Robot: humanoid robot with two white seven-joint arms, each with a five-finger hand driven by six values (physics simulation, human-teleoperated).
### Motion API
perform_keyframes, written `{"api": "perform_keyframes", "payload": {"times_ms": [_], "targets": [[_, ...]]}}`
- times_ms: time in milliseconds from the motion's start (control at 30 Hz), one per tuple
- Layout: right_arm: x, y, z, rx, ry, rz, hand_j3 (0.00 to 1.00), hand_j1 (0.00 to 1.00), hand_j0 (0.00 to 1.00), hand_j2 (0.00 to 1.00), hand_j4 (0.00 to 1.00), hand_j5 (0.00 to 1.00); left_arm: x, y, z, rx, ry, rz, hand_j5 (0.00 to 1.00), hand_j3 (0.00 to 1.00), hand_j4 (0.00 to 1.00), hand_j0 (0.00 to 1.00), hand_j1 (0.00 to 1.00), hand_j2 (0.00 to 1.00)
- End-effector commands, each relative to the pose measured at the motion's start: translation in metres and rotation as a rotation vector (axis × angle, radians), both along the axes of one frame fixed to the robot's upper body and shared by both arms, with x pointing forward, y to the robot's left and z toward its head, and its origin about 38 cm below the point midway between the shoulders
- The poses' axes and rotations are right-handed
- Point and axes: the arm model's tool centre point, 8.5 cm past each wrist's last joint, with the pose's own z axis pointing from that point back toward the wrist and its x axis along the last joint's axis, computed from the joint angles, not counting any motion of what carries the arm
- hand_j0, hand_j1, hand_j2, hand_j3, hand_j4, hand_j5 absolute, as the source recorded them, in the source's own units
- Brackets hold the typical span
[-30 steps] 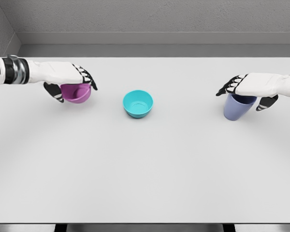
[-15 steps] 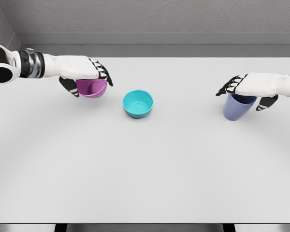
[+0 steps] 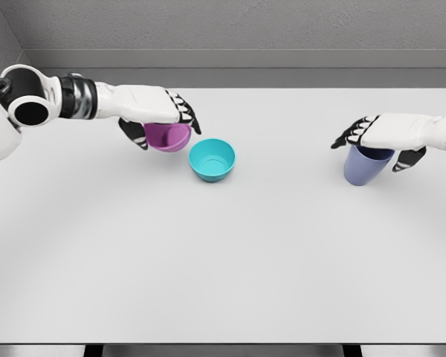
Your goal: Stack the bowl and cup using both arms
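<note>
White arms with a banded grey-and-black cuff, white-backed left hand [image 3: 157,111] and right hand [image 3: 379,132], black fingertips.

small bowl [image 3: 168,137] just left-behind centre bowl [image 3: 212,160] | cup [image 3: 363,165] far right

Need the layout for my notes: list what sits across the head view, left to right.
Left hand gripping the purple bowl → teal bowl on the table → right hand gripping the blue cup.
</note>
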Motion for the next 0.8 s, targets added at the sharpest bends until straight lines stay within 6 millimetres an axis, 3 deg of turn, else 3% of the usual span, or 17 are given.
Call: {"api": "perform_keyframes", "payload": {"times_ms": [0,500,767], "targets": [[0.000,-0.001,0.001,0.004,0.000,-0.006,1.00,1.00,1.00,1.00,1.00,1.00,-0.001,-0.008,0.000,-0.017,0.005,-0.011,0.85,0.85,0.85,0.85,0.85,0.85],[0.000,-0.002,0.001,0.003,0.000,-0.008,1.00,1.00,1.00,1.00,1.00,1.00,-0.003,-0.045,-0.003,-0.041,0.013,-0.074,0.85,0.85,0.85,0.85,0.85,0.85],[0.000,-0.003,0.001,0.001,-0.001,-0.010,1.00,1.00,1.00,1.00,1.00,1.00,-0.008,-0.062,-0.017,-0.021,0.040,-0.110,0.85,0.85,0.85,0.85,0.85,0.85]]}}
